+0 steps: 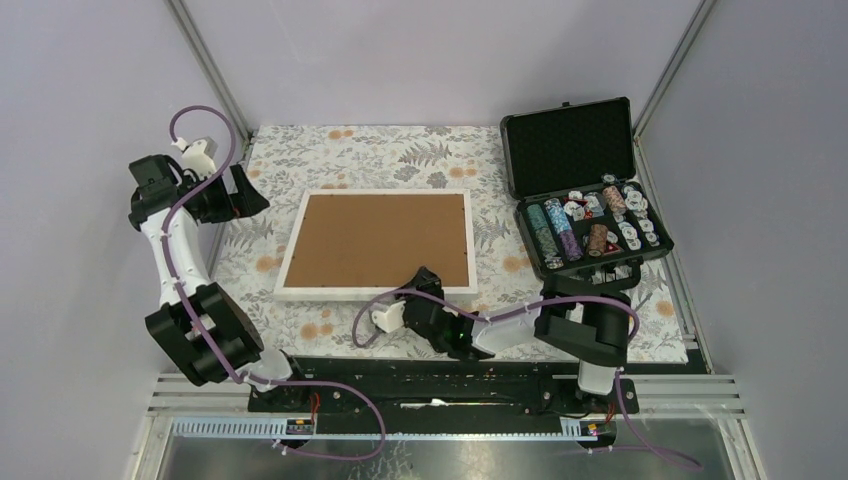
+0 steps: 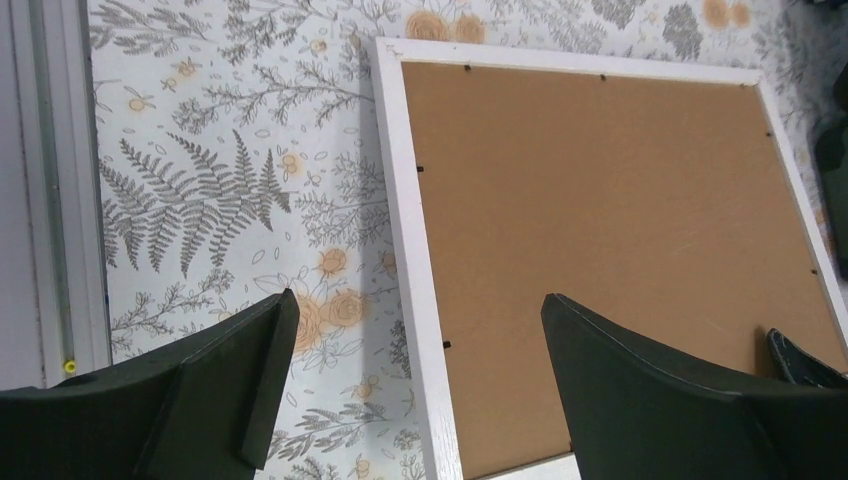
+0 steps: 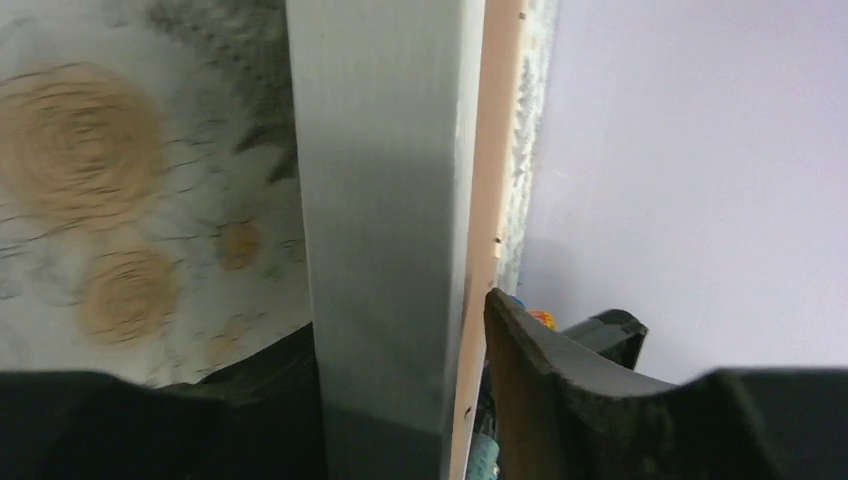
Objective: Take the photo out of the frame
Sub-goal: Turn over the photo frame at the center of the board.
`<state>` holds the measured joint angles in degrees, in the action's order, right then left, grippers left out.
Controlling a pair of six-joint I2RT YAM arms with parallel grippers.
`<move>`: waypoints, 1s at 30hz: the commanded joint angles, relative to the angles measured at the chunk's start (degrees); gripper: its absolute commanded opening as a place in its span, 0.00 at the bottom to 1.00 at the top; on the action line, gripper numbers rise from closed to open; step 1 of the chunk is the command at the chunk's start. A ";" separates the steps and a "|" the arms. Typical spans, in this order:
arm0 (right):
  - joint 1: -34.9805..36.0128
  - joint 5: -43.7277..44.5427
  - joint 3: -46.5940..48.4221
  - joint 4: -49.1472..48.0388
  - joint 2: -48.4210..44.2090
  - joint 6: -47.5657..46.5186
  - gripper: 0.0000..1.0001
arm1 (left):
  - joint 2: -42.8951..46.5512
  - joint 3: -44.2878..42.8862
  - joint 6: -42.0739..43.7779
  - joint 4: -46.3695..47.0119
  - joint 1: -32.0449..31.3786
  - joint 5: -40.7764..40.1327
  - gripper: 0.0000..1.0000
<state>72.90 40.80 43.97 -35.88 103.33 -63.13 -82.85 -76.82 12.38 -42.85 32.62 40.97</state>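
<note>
Top external: white-bordered rectangular picture frame (image 1: 375,243), brown back up, on floral worktop (image 1: 400,150) — black chip-filled case (image 1: 585,190) at right; left jaws spread; right jaws straddle frame's near edge — pinch cannot tell.

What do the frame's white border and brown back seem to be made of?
The border looks like painted wood, matte white, with faint streaks; plastic is possible. The back looks like fibreboard: matte brown, flat, even, no grain.
</note>
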 commanded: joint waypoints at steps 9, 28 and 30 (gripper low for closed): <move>3.65 -2.37 -1.58 4.07 -0.73 11.11 0.99 | 1.58 4.05 5.46 0.49 -3.97 -4.24 0.99; 2.30 -37.28 12.61 48.34 -16.15 28.25 1.00 | 3.04 7.11 8.83 -0.99 -12.76 -7.75 0.99; -1.03 -41.47 14.83 52.21 -17.88 28.98 1.00 | 3.53 7.25 10.45 -2.37 -14.56 -7.79 0.99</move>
<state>75.46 9.02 53.39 7.14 90.28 -37.89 -82.43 -69.84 19.16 -44.27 20.49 33.63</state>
